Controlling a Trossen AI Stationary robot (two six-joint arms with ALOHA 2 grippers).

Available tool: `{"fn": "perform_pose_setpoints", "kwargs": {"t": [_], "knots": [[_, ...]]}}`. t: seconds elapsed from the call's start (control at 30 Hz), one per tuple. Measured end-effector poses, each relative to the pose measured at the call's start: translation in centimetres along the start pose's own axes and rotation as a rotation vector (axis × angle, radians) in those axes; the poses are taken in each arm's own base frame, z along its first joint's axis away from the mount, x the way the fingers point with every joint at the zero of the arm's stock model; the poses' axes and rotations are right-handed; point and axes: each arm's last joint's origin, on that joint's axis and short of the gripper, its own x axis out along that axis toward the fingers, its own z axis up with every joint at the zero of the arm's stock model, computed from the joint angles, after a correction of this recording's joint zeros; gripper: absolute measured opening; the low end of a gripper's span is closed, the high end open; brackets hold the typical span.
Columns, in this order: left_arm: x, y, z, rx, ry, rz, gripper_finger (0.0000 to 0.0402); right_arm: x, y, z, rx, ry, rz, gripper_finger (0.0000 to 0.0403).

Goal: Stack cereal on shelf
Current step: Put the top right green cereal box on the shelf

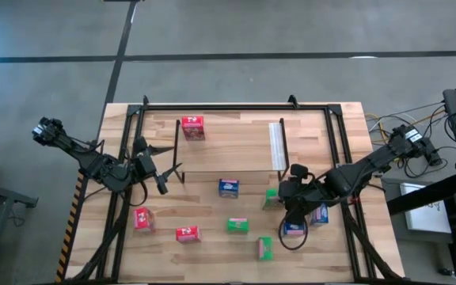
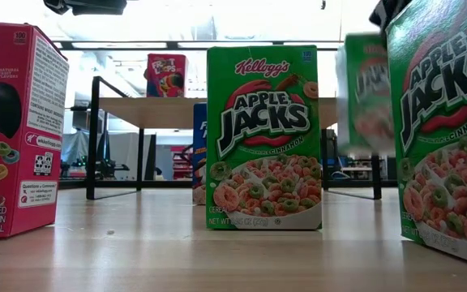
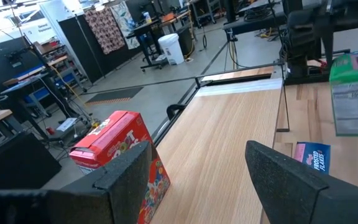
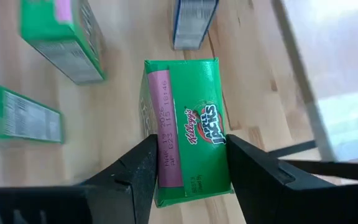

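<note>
— Where's the cereal?

— A green box (image 4: 187, 127) sits clamped between my right gripper's (image 4: 188, 163) fingers, above the table (image 1: 212, 170) just beside the shelf's (image 1: 228, 146) white strip (image 1: 277, 146). One red box (image 1: 192, 127) stands on the shelf.

— Your other arm?

— My left gripper (image 3: 197, 171) hangs spread wide and empty at the shelf's left end.
</note>
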Motion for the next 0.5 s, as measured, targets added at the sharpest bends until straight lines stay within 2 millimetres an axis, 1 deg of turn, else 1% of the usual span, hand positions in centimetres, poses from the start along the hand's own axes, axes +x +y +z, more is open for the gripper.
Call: {"fn": "perform_pose_setpoints", "kwargs": {"t": [0.27, 0.4, 0.5], "knots": [[0.0, 0.0, 0.0, -0.003, -0.001, 0.0, 0.0245, -3.4, 0.0, 3.0, -0.008, -0.108, 0.056, 0.0166], [0.0, 0.0, 0.0, -0.004, -0.002, 0.0, 0.0245, -4.7, -0.6, 4.5, -0.019, -0.163, 0.062, 0.0166], [0.0, 0.0, 0.0, -0.005, -0.003, 0.0, 0.0245, -5.2, -1.5, 5.5, -0.032, -0.191, 0.048, 0.0166]]}}
